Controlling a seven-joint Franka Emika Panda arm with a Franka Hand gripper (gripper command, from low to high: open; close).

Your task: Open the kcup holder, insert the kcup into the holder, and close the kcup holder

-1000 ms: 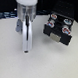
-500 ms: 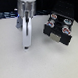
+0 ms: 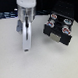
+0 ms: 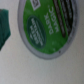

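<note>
the gripper (image 3: 27, 47) reaches down to the white table (image 3: 11, 66), well left of the holder (image 3: 58, 29) in the exterior view; jaw state cannot be told. the wrist view shows the kcup (image 4: 46, 26), green lid up

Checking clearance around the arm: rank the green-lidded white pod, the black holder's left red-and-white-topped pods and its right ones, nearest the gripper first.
1. Green-lidded white pod: right before the gripper, filling the wrist view.
2. Left red-and-white-topped pods: on the black holder, exterior view's right of the gripper.
3. Right red-and-white-topped pods: farther right on the holder.
</note>
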